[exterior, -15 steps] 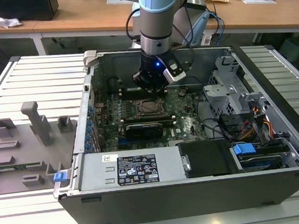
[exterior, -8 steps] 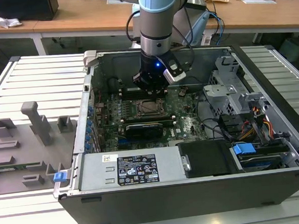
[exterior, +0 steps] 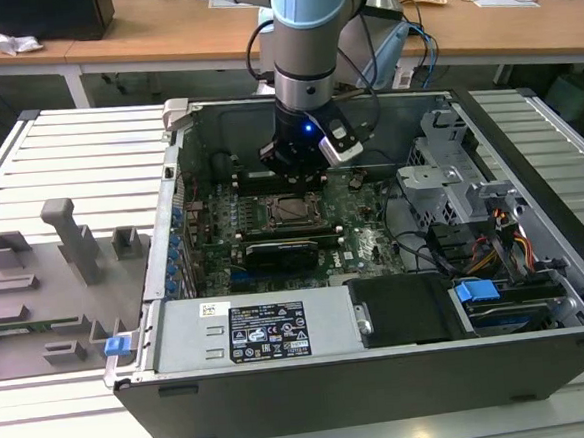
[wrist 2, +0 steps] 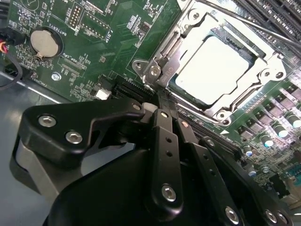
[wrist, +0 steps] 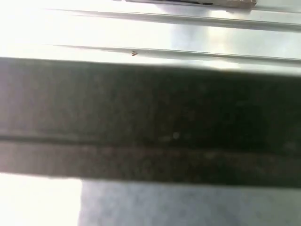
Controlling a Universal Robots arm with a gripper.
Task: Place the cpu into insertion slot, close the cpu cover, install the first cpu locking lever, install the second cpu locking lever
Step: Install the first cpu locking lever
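The cpu lies flat in the insertion slot on the green board, its pale metal top showing through the window of the cpu cover, which lies down over it. In the exterior view the cpu sits mid-board inside the open computer case. My gripper is shut, with its black fingers pressed together and nothing seen between them. Its tips hover just beside the socket's hinged corner. From outside, the gripper hangs right above the far edge of the socket. A thin metal lever rod runs along the socket's far side.
A long black expansion card lies just in front of the socket. Memory slots and a coin battery flank it. The power supply, drive cage and cables crowd the case. A grey fixture tray sits at the exterior view's left.
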